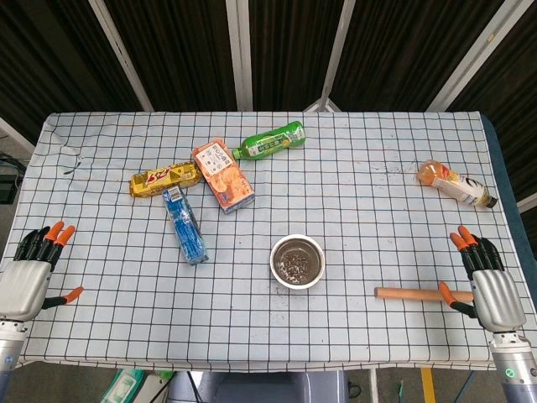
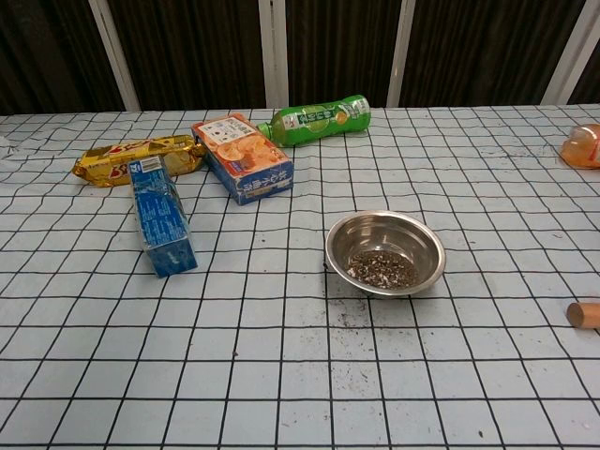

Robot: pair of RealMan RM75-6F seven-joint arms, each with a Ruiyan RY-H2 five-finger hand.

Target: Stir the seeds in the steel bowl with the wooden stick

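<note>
Near the centre of the head view, slightly below the middle, sits the steel bowl [image 1: 297, 261] on the checked tablecloth [image 1: 352, 201], with the seeds [image 2: 382, 269] lying as a dark patch across its bottom; a few specks are scattered on the cloth just in front of it in the chest view. Toward the lower right lies the wooden stick [image 1: 411, 294], flat on the cloth and well apart from the bowl, its far end below the right hand [image 1: 485, 283]. That hand is released, fingers spread and holding nothing, though whether its thumb is touching the stick or clear of it I cannot tell. At the lower left, the left hand [image 1: 32, 270] is likewise released and empty, fingers apart. Nothing has been picked up, so the task looks not yet begun. The risks from here seem plain: the stick is round and may roll away if nudged from the side; a grasp at its very end could let it droop or slip; and the bowl is light and unsteadied, so a hard push with the stick could slide it or flick more seeds over the rim.
</note>
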